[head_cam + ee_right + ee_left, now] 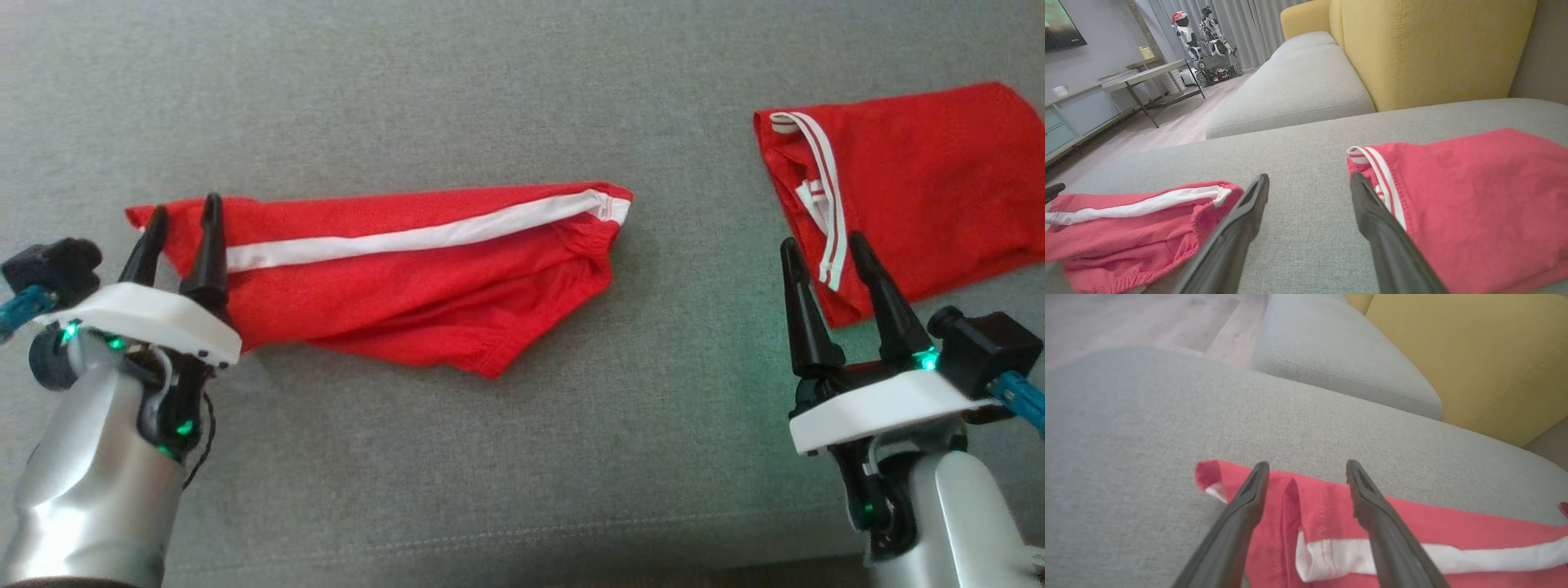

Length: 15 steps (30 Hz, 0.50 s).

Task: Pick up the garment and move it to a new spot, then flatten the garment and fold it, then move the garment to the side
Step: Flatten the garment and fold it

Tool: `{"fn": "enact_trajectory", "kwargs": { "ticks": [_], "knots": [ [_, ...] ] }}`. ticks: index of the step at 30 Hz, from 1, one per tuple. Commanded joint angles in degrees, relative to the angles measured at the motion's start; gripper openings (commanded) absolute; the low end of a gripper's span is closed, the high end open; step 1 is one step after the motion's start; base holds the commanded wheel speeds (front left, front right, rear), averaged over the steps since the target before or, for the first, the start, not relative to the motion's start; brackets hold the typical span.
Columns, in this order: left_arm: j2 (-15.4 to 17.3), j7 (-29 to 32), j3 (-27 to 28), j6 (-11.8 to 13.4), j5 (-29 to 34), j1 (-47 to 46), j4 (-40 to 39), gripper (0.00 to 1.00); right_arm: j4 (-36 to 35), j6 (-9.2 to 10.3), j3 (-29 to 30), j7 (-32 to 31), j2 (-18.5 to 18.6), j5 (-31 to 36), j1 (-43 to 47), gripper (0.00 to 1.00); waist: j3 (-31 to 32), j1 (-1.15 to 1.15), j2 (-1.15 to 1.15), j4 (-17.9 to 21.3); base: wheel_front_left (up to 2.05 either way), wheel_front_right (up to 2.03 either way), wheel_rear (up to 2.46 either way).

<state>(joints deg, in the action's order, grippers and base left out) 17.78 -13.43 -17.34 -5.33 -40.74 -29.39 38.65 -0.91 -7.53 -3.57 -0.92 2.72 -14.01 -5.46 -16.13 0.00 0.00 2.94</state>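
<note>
Fingers (1248, 498) of your left gripper (186, 204) and right gripper (821, 240) were spread, empty; head view half-hid the shorts' (408, 286) corner, left wrist showed it curled.

Red fabric shorts with a white side stripe (392, 286), folded lengthwise, lying flat on grey sofa cushion (490, 98), elastic waistband at right end.

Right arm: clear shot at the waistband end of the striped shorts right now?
Probably yes. The right gripper is open, and bare grey cushion lies between it and the waistband end of the striped shorts. The folded red garment sits on its other side, out of that path.
</note>
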Motion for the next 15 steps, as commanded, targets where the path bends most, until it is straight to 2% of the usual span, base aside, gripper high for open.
{"fn": "enact_trajectory", "kwargs": {
  "ticks": [1,4,11,15],
  "knots": [
    [2.50,-1.01,2.02,1.07,1.71,-0.37,-2.89,1.00,-2.17,0.04,-1.33,0.65,0.16,0.30,-1.92,1.00,0.64,0.00,0.00,-0.58,0.00,0.00,0.00],
    [2.44,-1.48,2.86,3.65,5.01,2.51,-7.68,1.00,-2.34,0.04,-1.10,0.38,0.16,0.89,-1.73,1.00,1.79,0.00,0.00,-1.56,0.00,0.00,0.00],
    [2.56,-1.55,6.09,9.78,14.74,12.34,-24.72,1.00,-2.81,0.04,-1.40,-0.49,0.16,2.82,-1.05,1.00,4.63,0.00,0.00,-3.49,0.00,0.00,0.00],
    [2.49,-1.56,6.65,11.87,17.48,18.23,-31.35,1.00,-2.93,0.04,-1.44,-1.12,0.16,3.71,-0.32,1.00,6.39,0.00,0.00,-4.20,0.00,0.00,0.00]
  ]
}}
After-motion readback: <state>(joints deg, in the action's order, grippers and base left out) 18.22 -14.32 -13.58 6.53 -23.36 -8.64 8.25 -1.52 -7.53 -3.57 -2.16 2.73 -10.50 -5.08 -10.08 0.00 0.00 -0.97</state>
